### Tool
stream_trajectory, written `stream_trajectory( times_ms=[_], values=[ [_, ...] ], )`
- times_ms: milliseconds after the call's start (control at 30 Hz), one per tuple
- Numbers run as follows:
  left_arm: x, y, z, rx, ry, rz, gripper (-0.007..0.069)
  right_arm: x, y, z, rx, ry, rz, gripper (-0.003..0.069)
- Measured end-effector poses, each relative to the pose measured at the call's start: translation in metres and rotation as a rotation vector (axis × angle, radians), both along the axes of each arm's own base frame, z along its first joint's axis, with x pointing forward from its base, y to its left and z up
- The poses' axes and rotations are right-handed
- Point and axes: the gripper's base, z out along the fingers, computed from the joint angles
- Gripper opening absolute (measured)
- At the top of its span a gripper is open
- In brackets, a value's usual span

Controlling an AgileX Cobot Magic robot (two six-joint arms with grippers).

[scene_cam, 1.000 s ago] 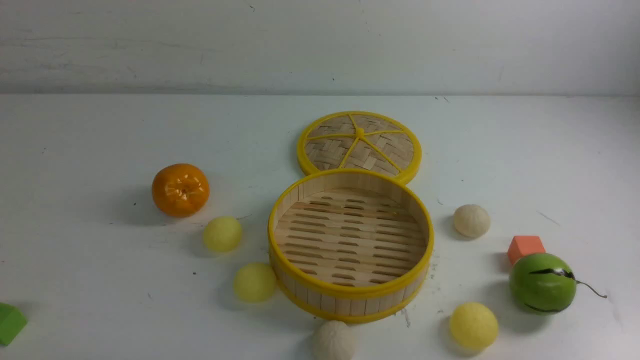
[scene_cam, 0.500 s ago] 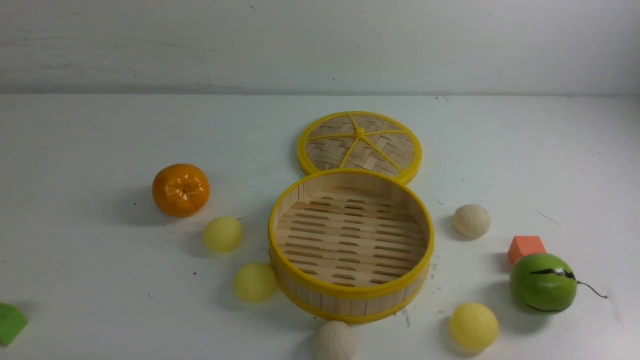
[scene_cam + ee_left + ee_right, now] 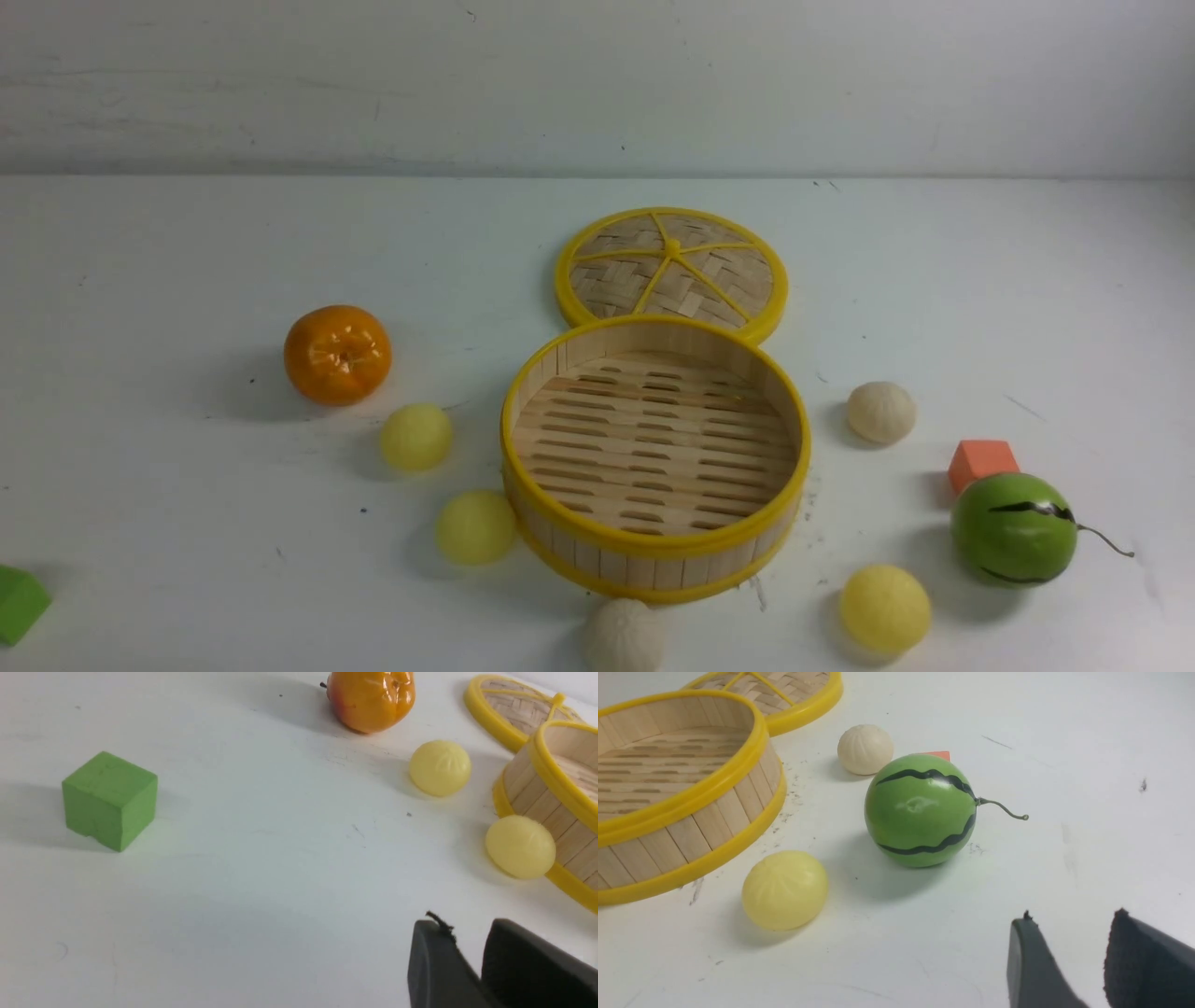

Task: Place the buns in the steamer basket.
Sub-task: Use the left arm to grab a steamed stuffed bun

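Nothing shifted on bench (image 3: 187, 280) since earlier frame. Five buns (image 3: 415, 437) lie on bench around steamer basket (image 3: 653, 551), all outside it. Left fingers (image 3: 434, 961) apart, empty; right fingers (image 3: 1029, 961) apart, empty.

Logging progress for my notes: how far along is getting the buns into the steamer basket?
Done: nothing yet; the steamer basket is empty, its lid lying behind it. In hand: nothing; the left pincer and right pincer are both open and empty. Left: all five, on the table around the basket: three yellow buns and two off-white buns.
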Motion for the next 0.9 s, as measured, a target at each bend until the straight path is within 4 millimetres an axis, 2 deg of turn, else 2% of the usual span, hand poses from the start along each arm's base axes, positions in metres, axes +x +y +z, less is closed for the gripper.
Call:
stream_trajectory(
  times_ms=[200,233,333,400,467,533,600,633,667,700,733,767,833,867,900],
  values=[
    [0.003,-0.003,0.017,-0.566,-0.119,0.067,0.0162,0.0,0.0,0.0,0.0,0.0,0.0,0.024],
    [0.003,-0.003,0.017,-0.566,-0.119,0.067,0.0162,0.0,0.0,0.0,0.0,0.0,0.0,0.024],
    [0.003,0.001,0.027,-0.77,-0.205,0.107,0.0163,0.0,0.0,0.0,0.0,0.0,0.0,0.024],
    [0.002,0.0,0.032,-0.807,-0.193,0.093,0.016,0.0,0.0,0.0,0.0,0.0,0.0,0.024],
    [0.0,-0.003,0.039,-0.801,-0.174,0.066,0.0153,0.0,0.0,0.0,0.0,0.0,0.0,0.024],
    [-0.011,-0.012,0.073,-0.679,-0.158,-0.057,0.0116,0.0,0.0,0.0,0.0,0.0,0.0,0.024],
    [-0.015,-0.015,0.086,-0.609,-0.153,-0.101,0.01,0.0,0.0,0.0,0.0,0.0,0.0,0.024],
    [-0.017,-0.021,0.107,-0.487,-0.111,-0.168,0.0076,0.0,0.0,0.0,0.0,0.0,0.0,0.024],
    [-0.016,-0.021,0.11,-0.487,-0.111,-0.168,0.0076,0.0,0.0,0.0,0.0,0.0,0.0,0.024],
    [-0.01,-0.028,0.125,-0.386,0.013,-0.243,0.0054,0.0,0.0,0.0,0.0,0.0,0.0,0.024],
    [-0.007,-0.03,0.128,-0.367,0.049,-0.26,0.005,0.0,0.0,0.0,0.0,0.0,0.0,0.024],
    [0.008,-0.037,0.137,-0.299,0.214,-0.326,0.0041,0.0,0.0,0.0,0.0,0.0,0.0,0.024],
    [0.034,-0.042,0.143,-0.221,0.419,-0.386,0.0033,0.0,0.0,0.0,0.0,0.0,0.0,0.024],
    [0.037,-0.042,0.143,-0.214,0.437,-0.39,0.0032,0.0,0.0,0.0,0.0,0.0,0.0,0.024],
    [0.06,-0.043,0.144,-0.166,0.549,-0.407,0.0024,0.0,0.0,0.0,0.0,0.0,0.0,0.024]
  ],
)
